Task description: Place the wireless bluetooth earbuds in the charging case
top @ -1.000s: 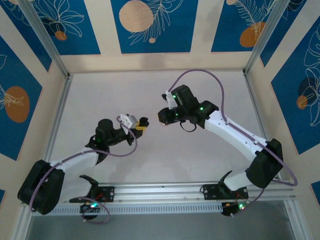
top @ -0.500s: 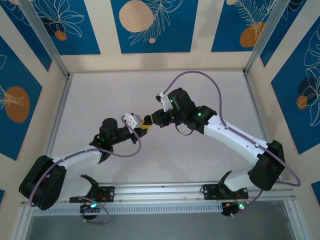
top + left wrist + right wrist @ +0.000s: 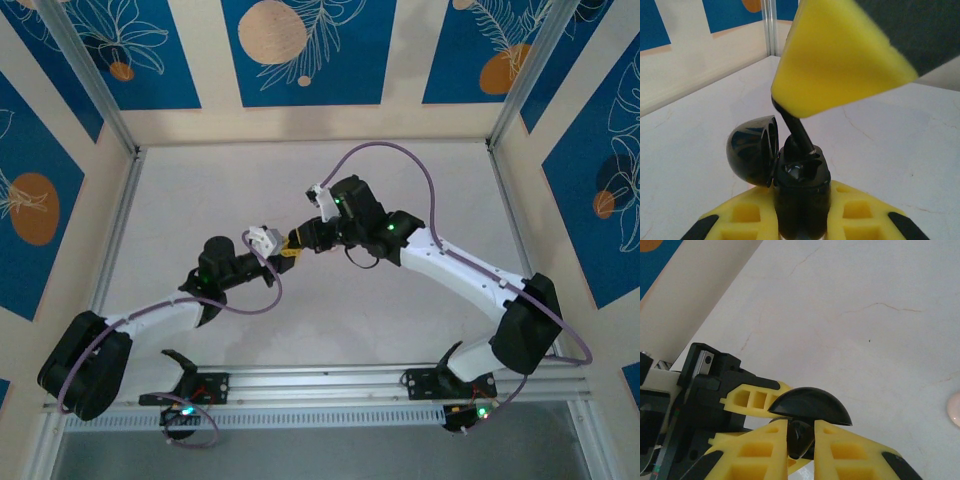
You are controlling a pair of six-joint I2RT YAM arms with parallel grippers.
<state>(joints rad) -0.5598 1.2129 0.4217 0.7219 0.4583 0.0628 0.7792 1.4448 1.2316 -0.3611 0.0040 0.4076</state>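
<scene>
My left gripper (image 3: 800,202) is shut on the charging case (image 3: 801,175), a small black case held upright with its domed lid (image 3: 752,150) hinged open to the left. From above, a yellow finger (image 3: 840,65) of my right gripper presses a black earbud (image 3: 796,131) stem-first into the case's opening. In the right wrist view my right gripper (image 3: 801,426) is shut on the earbud (image 3: 804,442), just under the open lid (image 3: 810,407). In the top view the left gripper (image 3: 283,251) and right gripper (image 3: 301,238) meet tip to tip at mid-table.
A pale pink disc (image 3: 955,410) lies on the white table (image 3: 200,200) at the right edge of the right wrist view. Low walls and metal rails (image 3: 110,250) border the table. The arms' purple cables (image 3: 400,150) loop above the surface.
My right arm has swung left and brought the earbud onto the case in my left gripper. The left gripper shifted slightly toward it.
</scene>
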